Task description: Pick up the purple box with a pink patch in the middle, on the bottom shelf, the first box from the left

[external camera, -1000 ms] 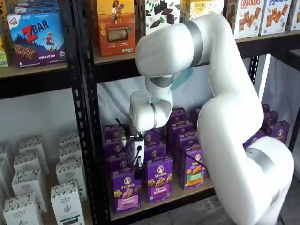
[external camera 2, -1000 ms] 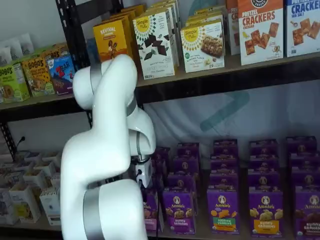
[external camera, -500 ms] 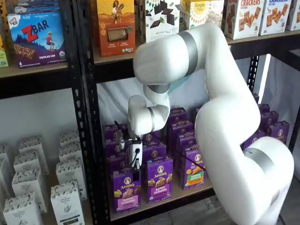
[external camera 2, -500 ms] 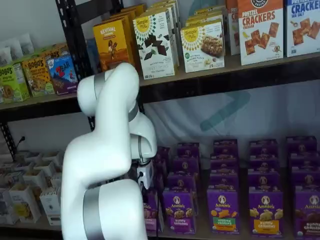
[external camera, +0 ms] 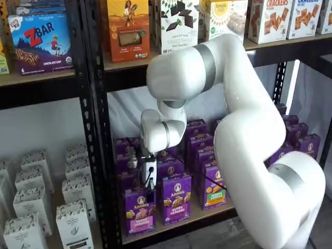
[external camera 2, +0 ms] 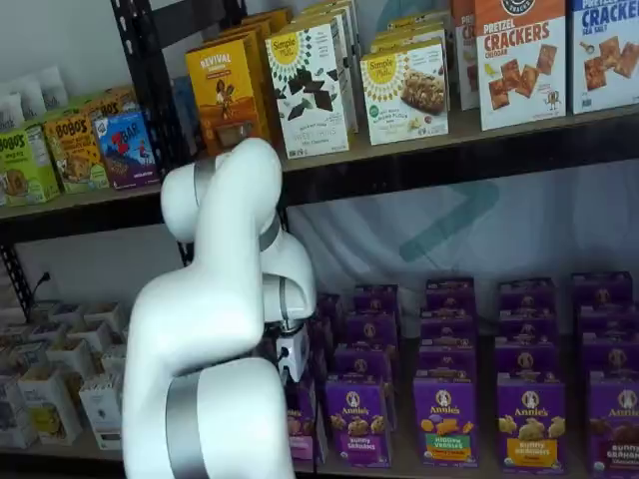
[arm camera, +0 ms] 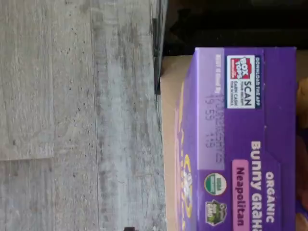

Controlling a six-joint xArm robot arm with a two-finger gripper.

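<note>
Grey wood-grain floor [arm camera: 77, 115] fills much of the wrist view, meeting the front lip of the bottom shelf [arm camera: 171, 96]. Purple box [external camera: 139, 210] stands upright at the front left corner of that tan board, pink patch facing out, just beside the black upright [external camera: 101, 171]; the wrist view shows its top flap and "Neapolitan" label [arm camera: 240, 139].

Change from half a second ago: arm has dropped a little, and the gripper [external camera: 148, 191] now hangs lower, directly over the purple box's top. White body clear; the black fingers sit dark against the carton, no gap readable, so I cannot tell how far the claw is spread, but it holds nothing. In a shelf view the gripper [external camera 2: 293, 377] is partly masked by the arm.

Room: the neighbouring purple carton [external camera: 177, 199] stands just beside the target on its right, another row close behind. Open air in front of the shelf edge.
</note>
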